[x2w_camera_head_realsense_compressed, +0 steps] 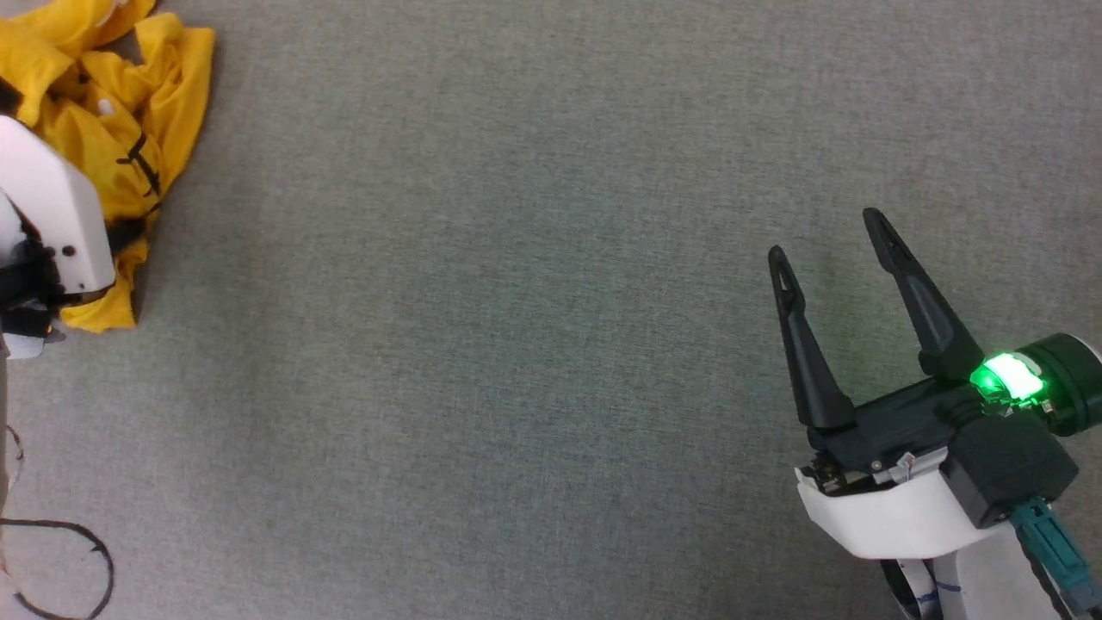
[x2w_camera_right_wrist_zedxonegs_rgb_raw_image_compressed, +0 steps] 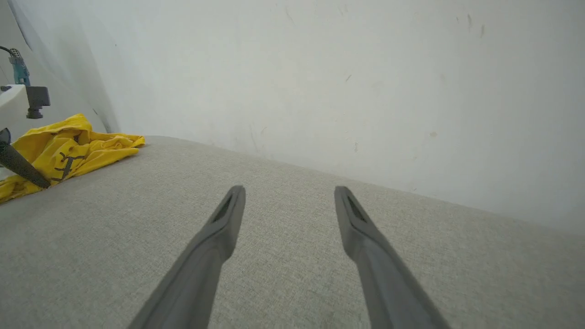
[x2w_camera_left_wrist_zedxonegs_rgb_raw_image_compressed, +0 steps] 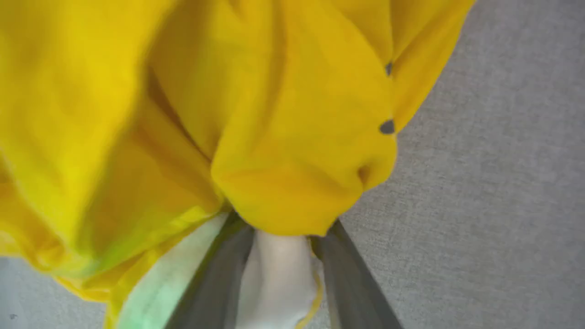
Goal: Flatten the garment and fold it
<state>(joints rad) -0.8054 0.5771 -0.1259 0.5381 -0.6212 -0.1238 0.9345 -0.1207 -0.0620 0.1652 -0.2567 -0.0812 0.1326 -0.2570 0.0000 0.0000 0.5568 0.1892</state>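
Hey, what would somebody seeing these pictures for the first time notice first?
The garment stands out first: a crumpled, bright yellow heap at the far left of the grey fabric surface, with the left gripper reaching in under its folds. Next comes the right gripper at the lower right, its fingers spread wide above the grey surface and a green light glowing on its wrist.

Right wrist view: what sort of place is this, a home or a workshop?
Likely a bare test room or lab: a plain grey cloth-covered work surface, a scuffed white wall behind it, and one crumpled yellow garment.
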